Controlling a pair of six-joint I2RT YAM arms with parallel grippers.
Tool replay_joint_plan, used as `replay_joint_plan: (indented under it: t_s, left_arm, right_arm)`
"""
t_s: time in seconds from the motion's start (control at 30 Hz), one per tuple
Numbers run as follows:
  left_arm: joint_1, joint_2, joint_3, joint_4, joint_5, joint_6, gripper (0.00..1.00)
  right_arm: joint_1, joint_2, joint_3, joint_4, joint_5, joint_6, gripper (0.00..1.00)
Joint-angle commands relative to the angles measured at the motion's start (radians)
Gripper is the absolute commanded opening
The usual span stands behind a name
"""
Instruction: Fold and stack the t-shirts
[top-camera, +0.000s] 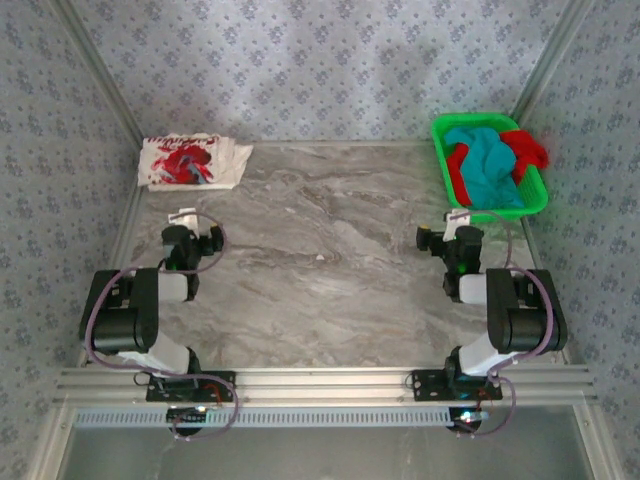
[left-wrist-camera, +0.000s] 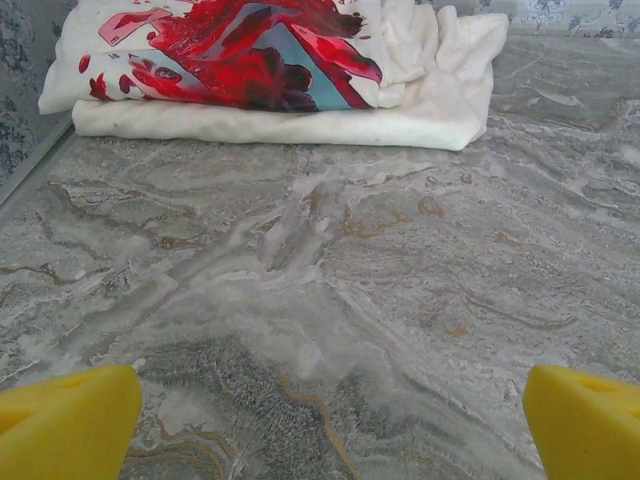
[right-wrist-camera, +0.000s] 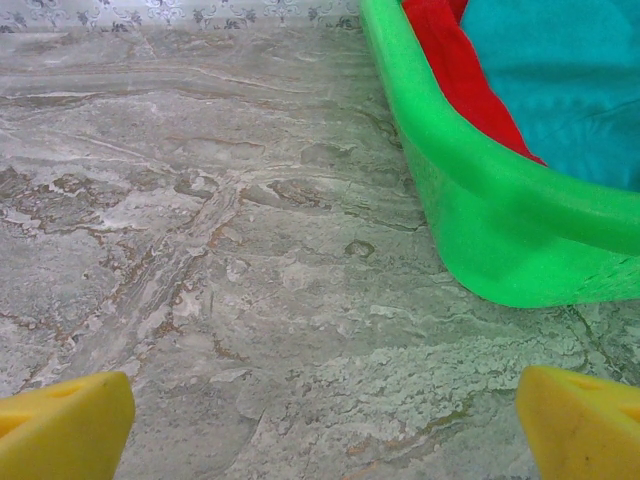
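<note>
I see the green plastic basket (top-camera: 497, 212) in the far right corner of the grey marbled tabletop (top-camera: 330, 250), with the crumpled teal t-shirt (top-camera: 490, 165) and red t-shirt (top-camera: 458, 165) inside. The folded white t-shirt with red print (top-camera: 190, 162) lies well left of the basket, at the far edge. The right end effector (right-wrist-camera: 320, 430) is spread wide and empty, just short of the basket's near wall. The left end effector (left-wrist-camera: 325, 440), also spread and empty, sits well left. Bare tabletop lies between them.

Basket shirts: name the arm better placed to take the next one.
Right, likely. The right hand, open, sits beside the basket holding the teal shirt and red shirt; the left hand faces the folded white shirt.
</note>
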Motion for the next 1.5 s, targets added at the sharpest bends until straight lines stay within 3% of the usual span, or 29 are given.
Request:
replay_joint_plan:
  t_s: [0.0,0.07,0.1,0.17,0.23,0.27,0.33,0.4,0.47,0.57,0.63,0.73,0.8,0.93,1.13,1.47]
  left_arm:
    - [0.003,0.001,0.009,0.000,0.022,0.010,0.98]
    - [0.004,0.000,0.009,0.007,0.024,0.011,0.98]
    - [0.001,-0.016,0.020,-0.020,0.027,0.014,0.98]
    - [-0.021,-0.140,0.115,-0.282,0.033,0.044,0.98]
    - [-0.041,-0.265,0.178,-0.425,0.059,0.031,0.98]
    - [-0.053,-0.332,0.186,-0.433,0.082,0.008,0.98]
    - [-0.077,-0.433,0.225,-0.471,0.102,-0.047,0.98]
    - [-0.108,-0.476,0.312,-0.551,0.090,-0.108,0.98]
    - [-0.163,-0.459,0.417,-0.607,0.100,-0.130,0.98]
    - [-0.285,-0.308,0.650,-0.745,0.117,-0.108,0.98]
    - [-0.373,-0.151,0.844,-0.851,0.152,-0.092,0.97]
    - [-0.492,0.072,1.065,-0.912,0.183,-0.100,0.97]
    - [-0.546,0.220,1.235,-0.998,0.241,-0.106,0.97]
    - [-0.668,0.432,1.488,-1.150,0.227,-0.031,0.98]
    - [-0.742,0.528,1.494,-1.104,0.286,-0.090,0.98]
    - [-0.774,0.400,1.162,-0.957,0.226,-0.108,0.98]
  right_arm:
    - [-0.009,0.001,0.014,-0.016,-0.021,0.002,1.00]
    - [-0.010,-0.022,0.013,-0.011,-0.011,0.010,1.00]
    - [-0.005,-0.073,0.041,-0.100,0.024,0.015,1.00]
    - [0.005,-0.197,0.156,-0.387,0.167,0.066,1.00]
    - [-0.022,-0.268,0.226,-0.545,0.247,0.237,1.00]
    - [-0.062,-0.308,0.266,-0.657,0.143,0.312,1.00]
    - [-0.110,-0.382,0.298,-0.713,-0.042,0.335,1.00]
    - [-0.078,-0.452,0.346,-0.770,-0.044,0.330,1.00]
    - [0.006,-0.473,0.456,-0.851,0.056,0.260,0.98]
    - [0.059,-0.330,0.717,-1.033,0.120,0.220,0.98]
    - [0.021,-0.164,0.966,-1.230,0.043,0.251,0.86]
    - [-0.038,0.028,1.178,-1.349,-0.014,0.289,0.85]
    - [-0.082,0.177,1.343,-1.474,-0.070,0.298,0.79]
    - [-0.132,0.405,1.576,-1.608,-0.081,0.294,0.73]
    - [-0.196,0.622,1.791,-1.681,-0.122,0.287,0.74]
    - [-0.228,0.930,2.125,-1.763,-0.125,0.254,0.71]
